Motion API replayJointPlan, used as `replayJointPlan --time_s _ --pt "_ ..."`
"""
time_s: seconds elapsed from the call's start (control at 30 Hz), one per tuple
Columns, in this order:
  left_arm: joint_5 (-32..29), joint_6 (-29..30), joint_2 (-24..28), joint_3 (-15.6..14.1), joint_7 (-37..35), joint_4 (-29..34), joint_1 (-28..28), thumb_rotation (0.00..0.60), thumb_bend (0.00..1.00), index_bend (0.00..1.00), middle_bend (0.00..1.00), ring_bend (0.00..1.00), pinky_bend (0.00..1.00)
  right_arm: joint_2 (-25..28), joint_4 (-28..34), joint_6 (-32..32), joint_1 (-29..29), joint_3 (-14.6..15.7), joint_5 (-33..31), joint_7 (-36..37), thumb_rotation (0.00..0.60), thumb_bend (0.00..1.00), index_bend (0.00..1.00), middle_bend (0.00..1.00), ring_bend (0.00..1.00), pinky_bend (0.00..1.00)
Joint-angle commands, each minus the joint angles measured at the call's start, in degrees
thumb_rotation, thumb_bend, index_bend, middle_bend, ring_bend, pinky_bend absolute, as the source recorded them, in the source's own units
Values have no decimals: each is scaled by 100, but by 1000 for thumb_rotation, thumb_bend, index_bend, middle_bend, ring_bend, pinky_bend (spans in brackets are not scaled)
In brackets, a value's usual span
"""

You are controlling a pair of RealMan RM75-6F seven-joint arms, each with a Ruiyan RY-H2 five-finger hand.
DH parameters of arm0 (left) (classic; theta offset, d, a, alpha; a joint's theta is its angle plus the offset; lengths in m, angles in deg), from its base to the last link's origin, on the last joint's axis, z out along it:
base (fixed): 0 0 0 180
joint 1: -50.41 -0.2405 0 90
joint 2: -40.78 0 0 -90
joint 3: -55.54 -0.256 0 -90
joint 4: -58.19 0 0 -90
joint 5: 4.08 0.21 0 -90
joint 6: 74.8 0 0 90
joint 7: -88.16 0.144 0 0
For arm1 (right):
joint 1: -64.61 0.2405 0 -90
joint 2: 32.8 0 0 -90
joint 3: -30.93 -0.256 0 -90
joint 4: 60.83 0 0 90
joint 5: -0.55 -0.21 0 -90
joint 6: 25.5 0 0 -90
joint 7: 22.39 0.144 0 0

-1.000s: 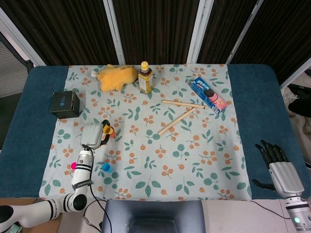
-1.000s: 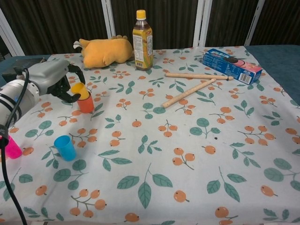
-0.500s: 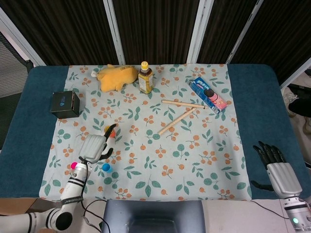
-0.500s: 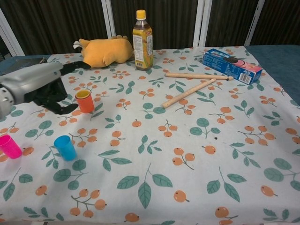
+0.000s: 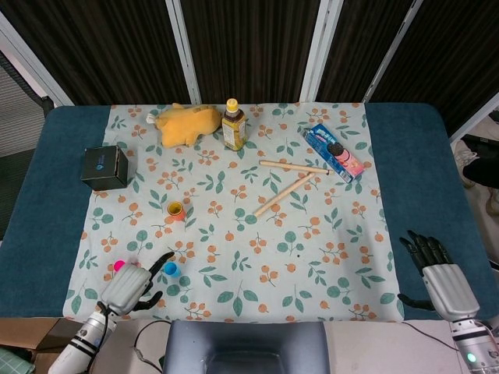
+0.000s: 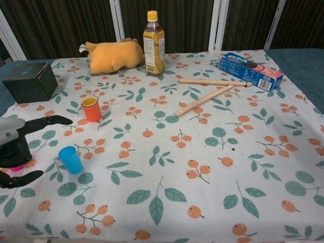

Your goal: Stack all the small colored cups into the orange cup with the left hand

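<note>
- At lower left, the left robot hand (image 6: 14,147) is spread, grasping nothing, over the pink cup (image 5: 119,266), beside the blue cup (image 6: 70,159).
- At mid left, the orange cup (image 6: 91,109) is seen holding a yellow cup (image 5: 176,208).
- At lower right, the right robot hand (image 5: 433,269) is released.

left hand (image 5: 129,287) spread, right hand (image 5: 440,277) spread

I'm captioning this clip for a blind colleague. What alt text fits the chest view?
The robot's left hand, fingers spread and holding nothing, hovers at the table's left edge beside a blue cup. Farther back on the leaf-print cloth an orange cup holds a yellow cup; a plush toy, bottle and black box stand behind.
</note>
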Motion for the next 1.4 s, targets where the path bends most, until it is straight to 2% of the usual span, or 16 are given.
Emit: replayJointPlan --time_s 0.03,0.43,0.57,0.7,1.0,1.17,1.4 --pt "88 103 -462 82 -54 -562 -136 600 357 105 1000 1000 1000 17 3 -25 -8 5 15 27 600 141 0 0 0 0" --pt "-43 -52 -1087 349 -188 -1294 -191 600 354 181 1000 1000 1000 31 -20 -41 -11 -12 -16 58 600 141 0 0 0 0" --pt "-91 -99 -1118 388 -182 -1342 -183 600 354 219 1000 1000 1000 29 -18 -43 -13 -13 -19 54 600 141 0 0 0 0" --pt "-146 -140 -1179 458 -159 -1442 -175 600 356 302 1000 1000 1000 27 -14 -45 -15 -14 -25 39 600 140 0 0 0 0" --pt "-293 -273 -1266 616 -198 -1601 -142 600 362 393 1000 1000 1000 18 -12 -47 -15 -29 -54 19 600 140 0 0 0 0" --pt "-297 -263 -1275 677 -256 -1579 -147 600 367 482 1000 1000 1000 19 -16 -41 -14 -27 -56 17 600 140 0 0 0 0" --pt "-363 -225 -1251 943 -528 -1465 -95 600 388 542 1000 1000 1000 25 -14 -49 -15 -36 -70 28 600 140 0 0 0 0"
